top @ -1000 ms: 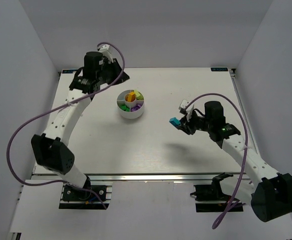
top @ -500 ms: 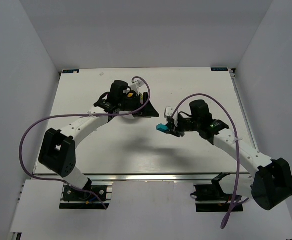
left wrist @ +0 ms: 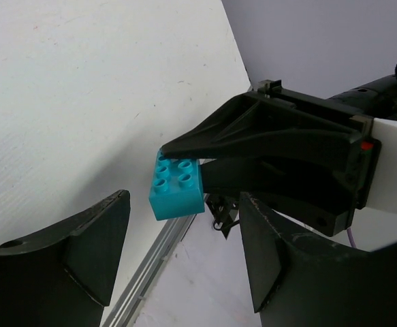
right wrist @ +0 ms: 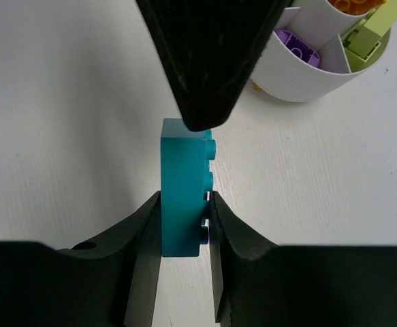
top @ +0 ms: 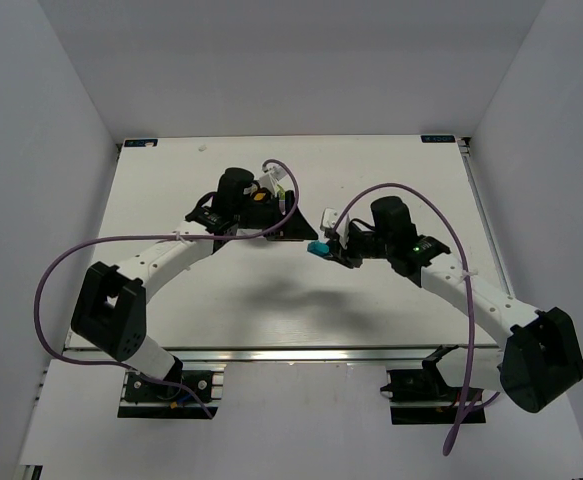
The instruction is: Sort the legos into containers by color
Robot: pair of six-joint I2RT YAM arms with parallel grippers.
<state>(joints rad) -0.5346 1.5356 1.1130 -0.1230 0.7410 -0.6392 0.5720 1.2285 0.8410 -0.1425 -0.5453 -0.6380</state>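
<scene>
– White table (top: 401, 170) noted. Tool status?
– Confirmed: right gripper (right wrist: 184, 201) clamped on cyan lego (right wrist: 182, 184), held above the surface. The left gripper (left wrist: 183, 204) stands apart, one finger at the lego's far end, possibly touching. The dish (right wrist: 300, 75) lies at eleven o'clock.

Robotics laboratory test cell, top view. I work on a plain white table (top: 171, 190) closed in on three sides by bare grey panels (top: 31, 150). The near edge of the table is an aluminium profile rail (top: 301, 355). The black base plates (top: 166, 385) of my two arms sit along it. Purple cables (top: 391, 187) loop in the open beside each arm, unsheathed. Small blue markers (top: 139, 142) sit at the table's far corners. Lighting is even and flat throughout the enclosure.
</scene>
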